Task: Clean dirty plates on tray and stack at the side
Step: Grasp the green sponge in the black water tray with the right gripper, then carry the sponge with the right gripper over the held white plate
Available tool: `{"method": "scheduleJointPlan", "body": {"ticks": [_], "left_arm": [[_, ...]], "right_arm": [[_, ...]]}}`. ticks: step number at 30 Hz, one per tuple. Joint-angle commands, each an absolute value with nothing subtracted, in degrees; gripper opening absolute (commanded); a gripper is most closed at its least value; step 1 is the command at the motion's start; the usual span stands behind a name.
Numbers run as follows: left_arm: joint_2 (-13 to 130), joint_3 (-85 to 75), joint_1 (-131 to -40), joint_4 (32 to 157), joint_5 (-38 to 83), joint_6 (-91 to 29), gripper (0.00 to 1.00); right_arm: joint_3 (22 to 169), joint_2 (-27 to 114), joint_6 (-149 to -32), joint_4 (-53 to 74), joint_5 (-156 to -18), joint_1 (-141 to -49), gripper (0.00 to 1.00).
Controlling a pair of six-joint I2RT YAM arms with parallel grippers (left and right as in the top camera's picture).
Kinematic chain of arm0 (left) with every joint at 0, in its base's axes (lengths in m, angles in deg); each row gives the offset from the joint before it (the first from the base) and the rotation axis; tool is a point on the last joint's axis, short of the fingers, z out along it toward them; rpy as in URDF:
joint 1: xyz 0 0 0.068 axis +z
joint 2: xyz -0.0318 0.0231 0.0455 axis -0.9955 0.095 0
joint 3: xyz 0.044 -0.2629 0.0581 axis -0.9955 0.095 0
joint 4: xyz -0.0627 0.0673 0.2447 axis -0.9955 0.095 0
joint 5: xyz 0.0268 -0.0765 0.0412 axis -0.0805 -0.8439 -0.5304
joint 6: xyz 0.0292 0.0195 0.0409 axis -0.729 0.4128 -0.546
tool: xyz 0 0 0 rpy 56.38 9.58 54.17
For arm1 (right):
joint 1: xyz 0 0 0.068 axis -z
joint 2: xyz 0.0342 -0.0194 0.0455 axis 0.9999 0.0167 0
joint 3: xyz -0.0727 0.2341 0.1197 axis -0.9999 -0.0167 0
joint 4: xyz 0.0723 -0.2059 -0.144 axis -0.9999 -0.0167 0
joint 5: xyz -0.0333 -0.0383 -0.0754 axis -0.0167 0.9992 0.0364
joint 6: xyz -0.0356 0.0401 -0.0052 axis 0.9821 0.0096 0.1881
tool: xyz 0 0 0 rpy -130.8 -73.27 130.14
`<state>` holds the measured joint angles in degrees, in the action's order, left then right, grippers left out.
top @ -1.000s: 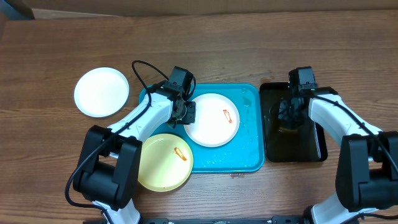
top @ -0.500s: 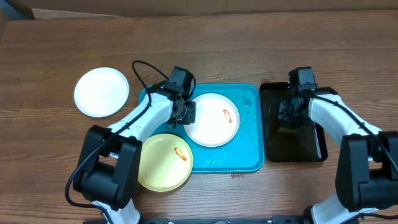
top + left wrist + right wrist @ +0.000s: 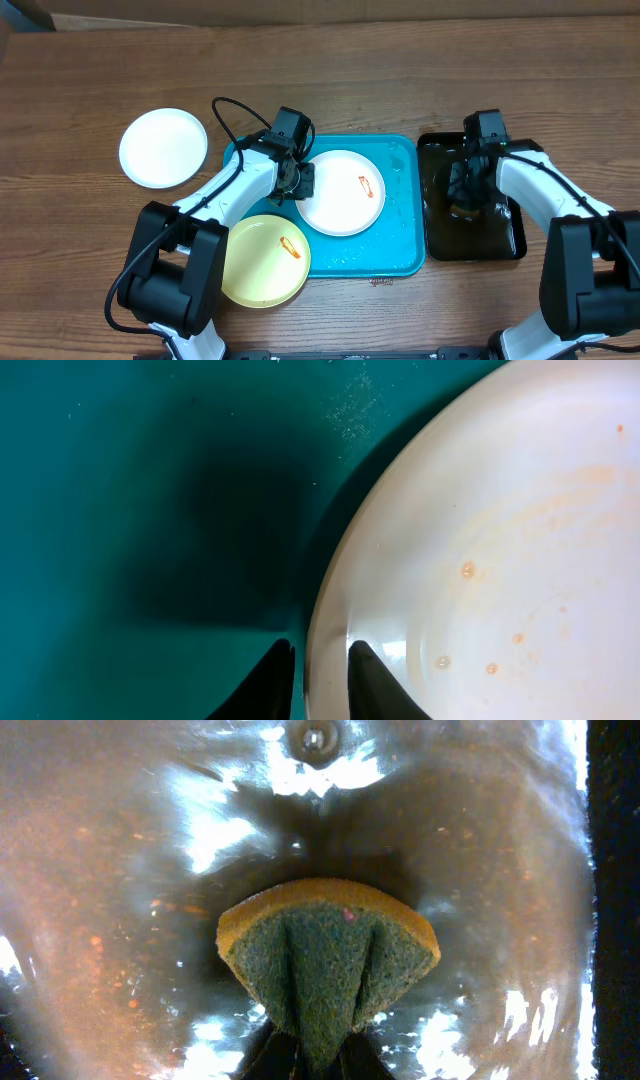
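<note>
Your left claw (image 3: 318,660) is nearly closed and pinches the rim of the white plate (image 3: 500,560), one finger inside the rim and one outside it, over the tray (image 3: 120,480). That grip looks meant to pin the plate so it does not slide under scrubbing. Your right claw (image 3: 310,1055) is clamped tight on the sponge (image 3: 325,960), folding it so the green scouring face bulges outward. It is low over the wet black tray (image 3: 120,840), probably to soak; you cannot tell whether it touches.

The pinned plate sits mid-tray, its orange smear (image 3: 367,185) on the side nearer your right arm. The yellow plate (image 3: 262,262), also smeared, overlaps the tray's near-left corner. The second white plate (image 3: 163,148) lies on the table well left of the tray, likely the stacking spot.
</note>
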<state>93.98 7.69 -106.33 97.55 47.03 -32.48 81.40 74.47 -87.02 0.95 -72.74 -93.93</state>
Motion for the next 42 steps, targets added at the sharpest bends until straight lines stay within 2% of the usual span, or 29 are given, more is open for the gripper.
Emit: {"method": "scheduleJointPlan", "body": {"ticks": [1, 5, 9, 14, 16, 18, 19, 22, 23, 30, 33, 35, 42], "left_arm": [[94.9, 7.3, -106.7, 97.4, 47.5, -28.3, 0.18], [94.9, 7.3, -106.7, 97.3, 47.5, -27.8, 0.14], [94.9, 7.3, -106.7, 97.8, 47.6, -27.8, 0.04], [94.9, 7.3, -106.7, 99.4, 47.5, -24.7, 0.05], [94.9, 7.3, -106.7, 99.6, 47.5, -23.3, 0.17], [94.9, 7.3, -106.7, 99.6, 47.5, -22.4, 0.19], [94.9, 7.3, -106.7, 99.6, 47.5, -22.3, 0.19], [94.9, 7.3, -106.7, 99.6, 47.6, -22.4, 0.05], [94.9, 7.3, -106.7, 99.6, 47.6, -22.4, 0.04], [94.9, 7.3, -106.7, 101.0, 46.4, -20.7, 0.04], [94.9, 7.3, -106.7, 100.8, 46.5, -20.7, 0.08], [94.9, 7.3, -106.7, 100.5, 46.5, -20.7, 0.04], [94.9, 7.3, -106.7, 100.2, 45.1, -20.3, 0.04]], "right_arm": [[84.5, 72.1, -87.1, 0.7, -72.3, -93.9, 0.04], [84.5, 71.6, -87.1, 0.7, -72.3, -93.9, 0.04], [86.2, 70.9, -87.1, -2.0, -72.3, -93.9, 0.04], [88.7, 69.1, -88.9, -5.0, -72.4, -93.9, 0.04], [88.7, 69.1, -88.8, -5.3, -73.2, -94.0, 0.04], [88.7, 69.2, -88.6, -6.4, -72.5, -94.3, 0.04], [88.7, 69.2, -88.6, -6.7, -72.3, -94.3, 0.04], [88.7, 69.2, -86.6, -6.8, -72.3, -95.2, 0.04], [88.7, 69.2, -85.0, -6.8, -72.3, -95.6, 0.04], [88.7, 69.2, -83.5, -6.8, -67.0, -99.0, 0.04], [88.7, 69.2, -82.2, -6.8, -66.4, -99.5, 0.04], [88.7, 69.2, -82.0, -6.8, -66.1, -99.6, 0.04], [90.7, 69.1, -79.9, -7.5, -66.1, -101.0, 0.04]]}}
